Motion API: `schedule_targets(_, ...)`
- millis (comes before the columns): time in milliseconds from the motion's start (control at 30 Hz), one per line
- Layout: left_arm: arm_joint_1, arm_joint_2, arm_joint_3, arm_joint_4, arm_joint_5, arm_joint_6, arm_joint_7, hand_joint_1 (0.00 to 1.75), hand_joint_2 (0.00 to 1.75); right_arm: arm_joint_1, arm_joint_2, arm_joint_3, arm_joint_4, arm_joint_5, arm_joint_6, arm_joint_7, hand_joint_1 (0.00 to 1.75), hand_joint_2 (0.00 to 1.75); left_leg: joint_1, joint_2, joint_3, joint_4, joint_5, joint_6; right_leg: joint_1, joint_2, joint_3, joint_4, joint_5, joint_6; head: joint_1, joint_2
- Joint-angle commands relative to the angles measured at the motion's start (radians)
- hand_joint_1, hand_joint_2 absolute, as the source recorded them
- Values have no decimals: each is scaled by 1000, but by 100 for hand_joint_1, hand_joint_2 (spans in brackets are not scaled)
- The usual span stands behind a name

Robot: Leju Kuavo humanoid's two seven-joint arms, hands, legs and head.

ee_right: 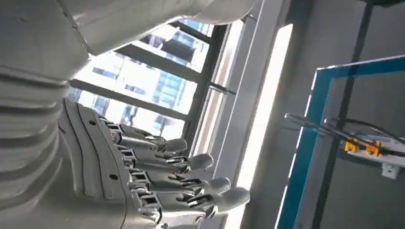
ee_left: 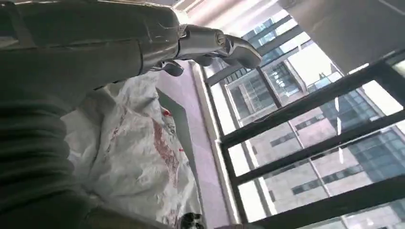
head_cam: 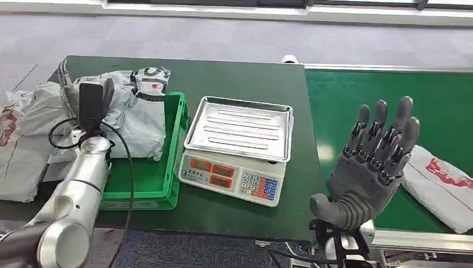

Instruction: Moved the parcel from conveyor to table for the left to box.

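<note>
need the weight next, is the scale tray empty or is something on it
Empty. The scale's steel tray shows only its bare ribbed surface in the head view; the parcel lies on the conveyor.

A flat grey poly-bag parcel (head_cam: 440,184) with red print lies on the green conveyor (head_cam: 385,89) at about four o'clock, partly cut by the frame's edge.

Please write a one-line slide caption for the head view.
Open right hand raised beside the parcel on the conveyor, scale nearby.
</note>
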Motion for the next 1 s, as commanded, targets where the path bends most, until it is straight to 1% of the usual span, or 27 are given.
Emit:
schedule_targets(33, 354, -90, -74, -607, 274, -29, 1, 0, 0, 80, -22, -70, 49, 6, -26, -17, 0, 175, 1, 0, 4, -4, 0, -2, 1, 0, 4, -4, 0, 1, 0, 0)
schedule_targets(100, 497, -104, -133, -797, 316, -21, 13, 0, 0, 96, -15, -81, 51, 17, -15, -5, 0, 175, 1, 1, 8, -7, 0, -3, 0, 2, 7, -7, 0, 1, 0, 0)
schedule_targets(133, 543, -108, -151, -860, 346, -25, 12, 0, 0, 98, -11, -88, 53, 21, -5, 7, 0, 175, 0, 3, 5, -4, -1, -2, 0, 3, 4, -4, -1, 0, 0, 0)
schedule_targets(200, 653, -118, -180, -985, 403, -53, -8, 0, 0, 87, 1, -127, 81, 30, 28, 42, 0, 175, 1, 5, 7, -5, -4, -3, 0, 5, 5, -5, -1, 1, 0, 0)
schedule_targets(233, 673, -120, -187, -1006, 402, -51, -8, 0, 0, 81, 4, -138, 90, 28, 38, 38, 0, 175, 1, 6, 4, -2, -4, -2, 0, 6, 2, -3, -2, -1, 0, 0)
schedule_targets(300, 676, -121, -187, -1006, 402, -51, -8, 0, 0, 80, 3, -139, 91, 28, 39, 37, 0, 175, 1, 7, 7, -4, -5, -3, 0, 8, 4, -4, -3, 0, 0, 0)
schedule_targets(333, 666, -116, -188, -999, 403, -48, -7, 0, 0, 77, 8, -146, 94, 27, 46, 34, 0, 175, 1, 5, 4, -2, -5, -2, 0, 5, 2, -2, -3, -1, 0, 0)
schedule_targets(433, 652, -113, -186, -985, 407, -47, -7, 0, 0, 81, 14, -151, 90, 31, 52, 31, 0, 175, 2, 1, 3, -1, -5, -2, 1, 2, 2, -2, -5, 1, 0, 0)
schedule_targets(467, 647, -112, -185, -980, 408, -46, -7, 0, 0, 82, 16, -152, 89, 33, 53, 30, 0, 175, 1, 2, 2, -1, -5, -2, 1, 3, 1, -1, -4, 1, 0, 0)
schedule_targets(500, 705, -139, -181, -1044, 475, -64, -54, 0, 0, 62, 24, -178, 122, 21, 86, 78, 0, 175, 2, 2, 3, -1, -5, -2, 1, 3, 2, -2, -4, 1, 0, 0)
schedule_targets(533, 770, -161, -202, -1165, 464, -59, -59, 0, 0, 46, 27, -208, 165, 51, 102, 127, 0, 175, 2, 2, 3, -2, -4, -3, 1, 2, 3, -3, -4, 1, 0, 0)
schedule_targets(567, 810, -170, -232, -1246, 440, -31, -59, 0, 0, 39, 33, -235, 191, 68, 102, 144, 0, 175, 1, 4, 3, -1, -5, -2, 1, 4, 2, -2, -4, 1, 0, 0)
schedule_targets(600, 862, -170, -313, -1372, 377, 74, -59, 0, 0, 25, 37, -285, 245, 88, 97, 174, 0, 175, 2, 6, 4, -2, -6, -2, 1, 7, 3, -4, -3, 1, 0, 0)
schedule_targets(633, 902, -215, -342, -1452, 293, 101, -59, 0, 0, -8, 31, -341, 322, 104, 94, 204, 0, 175, 2, 7, 5, -3, -6, -2, 1, 8, 4, -4, -3, 1, 0, 0)
schedule_targets(667, 928, -234, -379, -1474, 280, 101, -59, 0, 0, -47, 21, -390, 401, 169, 78, 247, 0, 175, 3, 6, 2, 0, -7, -1, 2, 7, 2, -2, -4, 1, 0, 0)
schedule_targets(700, 942, -256, -393, -1482, 274, 101, -59, 0, 0, -92, 8, -434, 483, 236, 72, 289, 0, 175, 3, 8, 4, 0, -7, -1, 2, 7, 3, -3, -3, 2, 0, 0)
schedule_targets(733, 947, -261, -398, -1475, 276, 101, -59, 0, 0, -114, -1, -458, 528, 265, 80, 307, 0, 175, 3, 7, 6, -1, -7, -1, 1, 6, 5, -4, -4, 3, 0, 0)
schedule_targets(767, 944, -267, -390, -1449, 281, 101, -59, 0, 0, -161, -26, -493, 625, 349, 63, 343, 0, 175, 1, 6, 5, -1, -6, 0, 1, 5, 4, -4, -4, 2, 0, 0)
schedule_targets(800, 944, -267, -390, -1449, 281, 101, -59, 0, 0, -161, -26, -493, 625, 349, 63, 343, 0, 175, 2, 5, 5, -2, -6, 0, 1, 5, 5, -5, -3, 3, 0, 0)
schedule_targets(833, 939, -269, -377, -1430, 341, 101, -59, 0, 0, -201, -38, -532, 701, 424, 73, 369, 0, 175, 1, 5, 7, -3, -6, 0, 1, 5, 7, -6, -3, 3, 0, 0)
schedule_targets(867, 942, -262, -380, -1417, 390, 101, -59, 0, 0, -217, -47, -544, 737, 478, 76, 398, 0, 175, 1, 4, 7, -3, -6, 1, 1, 4, 7, -6, -2, 3, 0, 0)
schedule_targets(900, 946, -245, -386, -1396, 430, 99, -59, 0, 0, -234, -64, -557, 778, 536, 74, 430, 0, 175, 0, 5, 6, -2, -7, 2, 0, 4, 6, -5, -3, 3, 0, 0)
schedule_targets(933, 944, -242, -386, -1373, 444, 99, -59, 0, 0, -258, -79, -569, 826, 564, 75, 441, 0, 0, 0, 5, 6, -3, -6, 1, 0, 4, 7, -6, -3, 3, 0, 0)
schedule_targets(967, 935, -254, -364, -1354, 473, 89, -59, 0, 0, -315, -111, -587, 939, 627, 67, 445, 0, 0, 0, 4, 6, -3, -6, 1, 0, 3, 7, -6, -2, 3, 0, 0)
schedule_targets(1000, 933, -262, -352, -1343, 480, 74, -59, 0, 0, -340, -122, -594, 988, 663, 57, 454, 0, 175, -1, 3, 8, -5, -5, 0, -1, 2, 9, -8, -1, 4, 0, 0)
